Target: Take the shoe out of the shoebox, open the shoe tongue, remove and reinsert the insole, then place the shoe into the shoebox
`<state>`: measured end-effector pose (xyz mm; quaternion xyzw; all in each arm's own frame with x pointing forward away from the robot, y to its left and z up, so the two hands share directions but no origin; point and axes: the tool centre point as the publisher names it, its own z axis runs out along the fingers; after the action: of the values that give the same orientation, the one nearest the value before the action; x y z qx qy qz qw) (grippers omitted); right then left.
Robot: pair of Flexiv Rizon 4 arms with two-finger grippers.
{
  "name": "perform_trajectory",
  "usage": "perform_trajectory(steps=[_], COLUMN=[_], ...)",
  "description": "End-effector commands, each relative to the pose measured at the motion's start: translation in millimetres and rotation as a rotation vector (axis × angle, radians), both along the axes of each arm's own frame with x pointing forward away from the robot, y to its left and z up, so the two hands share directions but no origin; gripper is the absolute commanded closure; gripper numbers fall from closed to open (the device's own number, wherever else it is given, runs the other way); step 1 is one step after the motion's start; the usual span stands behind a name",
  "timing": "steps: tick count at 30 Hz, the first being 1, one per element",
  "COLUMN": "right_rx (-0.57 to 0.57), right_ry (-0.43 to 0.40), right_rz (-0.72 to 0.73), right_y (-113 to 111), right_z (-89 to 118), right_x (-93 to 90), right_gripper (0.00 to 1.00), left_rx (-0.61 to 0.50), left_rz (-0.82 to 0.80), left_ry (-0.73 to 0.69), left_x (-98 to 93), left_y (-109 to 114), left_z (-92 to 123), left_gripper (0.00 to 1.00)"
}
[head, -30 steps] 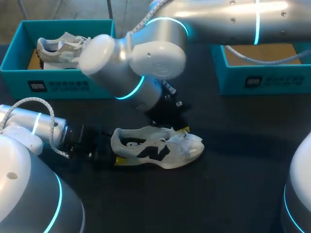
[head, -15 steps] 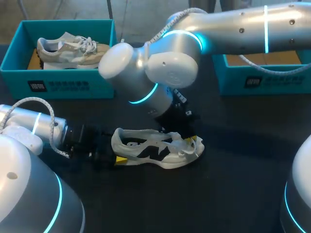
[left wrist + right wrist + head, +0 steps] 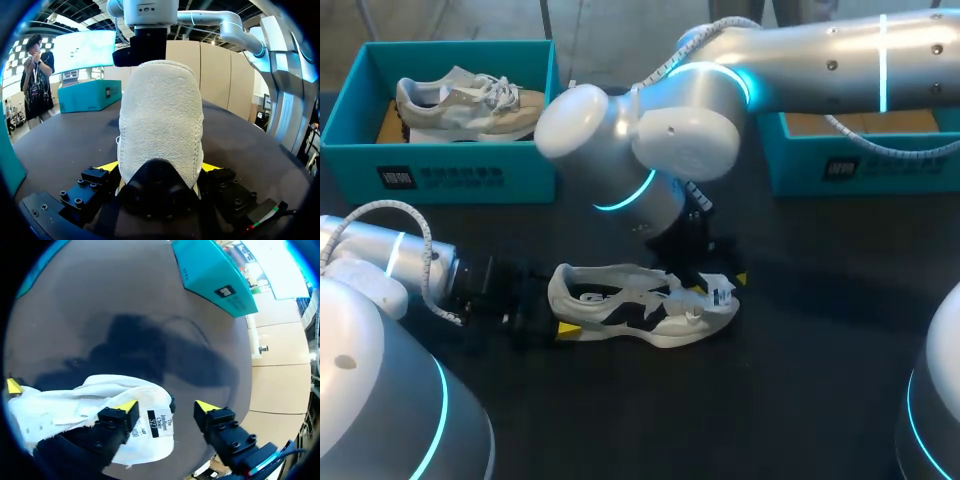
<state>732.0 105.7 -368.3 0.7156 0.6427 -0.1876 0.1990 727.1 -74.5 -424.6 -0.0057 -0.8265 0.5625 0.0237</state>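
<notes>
A white sneaker with dark side marks [image 3: 640, 308] stands on its sole on the black table [image 3: 800, 380]. My left gripper [image 3: 560, 320] comes in low from the left and is shut on its heel. In the left wrist view the padded heel [image 3: 160, 115] fills the gap between both fingers [image 3: 107, 166]. My right gripper [image 3: 720, 284] hangs over the toe end, open. In the right wrist view its yellow tips [image 3: 166, 406] stand apart over the white upper [image 3: 75, 410], and the labelled tongue [image 3: 159, 424] lies loose against one finger.
A teal shoebox [image 3: 360, 150] at the back left holds a second light sneaker [image 3: 465, 100]. Another teal box [image 3: 860, 160] stands at the back right, its inside mostly hidden by my right arm. Bare table lies in front of the shoe.
My right gripper has opened and let go of the tongue after drawing it toward the toe; that arm has shifted a little to the right. The left arm is unmoved.
</notes>
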Motion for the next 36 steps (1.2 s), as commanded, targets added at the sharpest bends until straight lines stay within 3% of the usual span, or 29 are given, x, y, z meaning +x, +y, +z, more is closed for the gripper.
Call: perform_trajectory(steps=[1,10,21,22,23,24,25,27,28,29,36], right_rx=[0.056,0.224,0.309,0.320,0.329,0.328,0.330,0.320,0.328,0.330,0.361], right_ry=[-0.309,-0.395,-0.430,-0.426,-0.422,-0.418,-0.410,-0.405,-0.399,-0.388,-0.266], right_rz=[-0.352,-0.083,0.199,0.234,0.264,0.287,0.321,0.368,0.394,0.423,0.692], right_y=[3.8,37.6,80.6,84.6,88.5,91.9,95.6,102.3,105.5,108.7,133.8], right_z=[20.0,59.4,91.1,92.3,93.4,94.1,94.7,95.3,95.6,95.6,94.3], right_x=[-7.3,7.0,16.0,15.4,14.7,13.8,12.9,10.4,9.0,7.8,-0.7], right_gripper=[0.00,0.00,0.00,0.07,0.24,0.33,0.55,0.75,0.92,1.00,1.00], left_rx=[0.000,0.000,0.000,0.000,0.000,0.000,0.000,0.000,0.000,0.000,0.000], left_rz=[0.002,0.002,0.002,0.002,0.002,0.002,0.002,0.002,0.002,0.002,0.002], left_ry=[0.000,0.000,0.000,0.000,0.000,0.000,0.000,0.000,0.000,0.000,0.000], left_x=[0.5,0.5,0.5,0.5,0.5,0.5,0.5,0.5,0.5,0.5,0.5], left_y=[1.2,1.2,1.2,1.2,1.2,1.2,1.2,1.2,1.2,1.2,1.2], left_z=[-1.6,-1.6,-1.6,-1.6,-1.6,-1.6,-1.6,-1.6,-1.6,-1.6,-1.6], left_gripper=[1.00,1.00,1.00,1.00,1.00,1.00,1.00,1.00,1.00,1.00,1.00])
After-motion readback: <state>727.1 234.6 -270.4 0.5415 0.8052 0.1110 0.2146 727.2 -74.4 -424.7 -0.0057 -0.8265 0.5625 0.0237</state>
